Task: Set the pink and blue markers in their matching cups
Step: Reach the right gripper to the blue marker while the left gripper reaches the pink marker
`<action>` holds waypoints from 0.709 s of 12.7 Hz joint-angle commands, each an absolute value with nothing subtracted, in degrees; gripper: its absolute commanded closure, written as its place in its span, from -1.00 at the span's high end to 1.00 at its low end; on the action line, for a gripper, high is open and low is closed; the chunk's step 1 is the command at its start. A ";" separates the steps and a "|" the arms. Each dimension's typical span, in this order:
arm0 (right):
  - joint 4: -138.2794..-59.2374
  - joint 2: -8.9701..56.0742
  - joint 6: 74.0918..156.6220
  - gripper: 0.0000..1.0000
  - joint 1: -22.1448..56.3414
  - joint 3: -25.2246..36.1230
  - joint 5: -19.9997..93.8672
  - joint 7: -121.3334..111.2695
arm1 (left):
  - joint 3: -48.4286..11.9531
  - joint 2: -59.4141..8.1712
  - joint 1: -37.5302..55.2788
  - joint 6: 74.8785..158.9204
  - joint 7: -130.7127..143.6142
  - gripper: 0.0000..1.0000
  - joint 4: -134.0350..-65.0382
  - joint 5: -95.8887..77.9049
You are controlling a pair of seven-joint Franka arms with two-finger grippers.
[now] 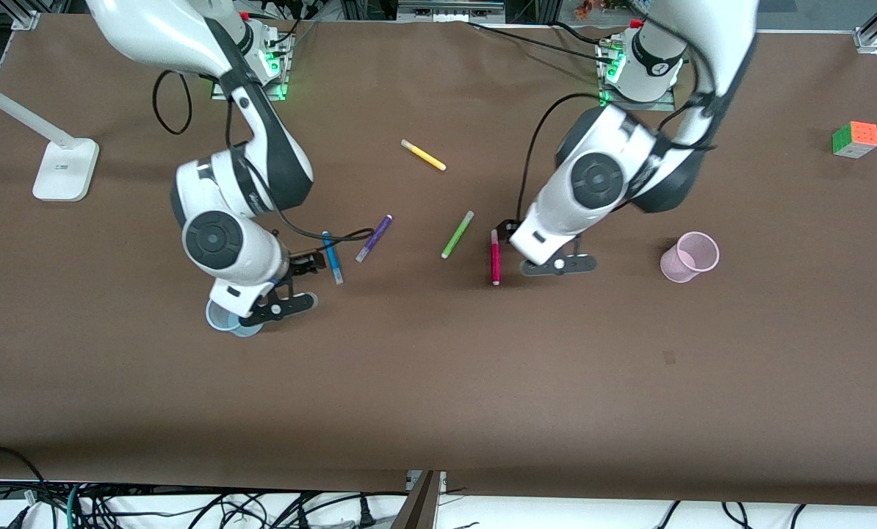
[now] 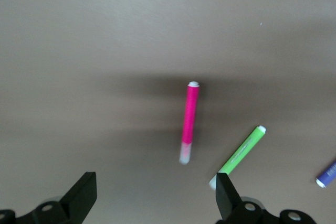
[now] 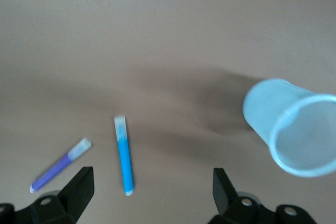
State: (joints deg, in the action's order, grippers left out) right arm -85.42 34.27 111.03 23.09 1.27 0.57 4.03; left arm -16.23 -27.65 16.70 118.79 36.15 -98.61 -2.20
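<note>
The blue marker point(image 1: 332, 257) lies on the brown table, and my right gripper point(image 1: 308, 263) hangs open and empty just beside it. In the right wrist view the marker point(image 3: 124, 156) lies ahead of the open gripper point(image 3: 151, 190), near one finger point(image 3: 79, 187). The pale blue cup point(image 1: 224, 316) is partly hidden under the right hand and shows in part in the right wrist view point(image 3: 294, 129). The pink marker point(image 1: 495, 257) lies mid-table, with my left gripper point(image 1: 510, 231) open and empty beside it. In the left wrist view the marker point(image 2: 190, 119) lies ahead of the open gripper point(image 2: 155, 198). The pale pink cup point(image 1: 688, 257) stands toward the left arm's end.
A purple pen point(image 1: 374, 238) lies beside the blue marker. A lime-green pen point(image 1: 457, 234) lies beside the pink marker, and a yellow pen point(image 1: 423, 155) lies nearer the bases. A colour cube point(image 1: 855, 139) and a white lamp base point(image 1: 64, 169) sit at the table's two ends.
</note>
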 commanded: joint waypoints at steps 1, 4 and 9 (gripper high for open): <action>-84.55 38.31 115.29 1.00 23.90 1.41 1.05 4.22 | -16.00 -33.11 17.66 123.03 37.53 1.00 -97.29 0.69; -87.79 40.60 121.97 1.00 25.22 1.41 1.05 4.13 | -16.00 -38.57 18.72 129.01 38.05 1.00 -97.38 2.89; -93.51 41.48 129.02 1.00 26.45 1.41 1.05 4.13 | -15.82 -42.53 21.35 133.85 42.00 1.00 -97.38 8.16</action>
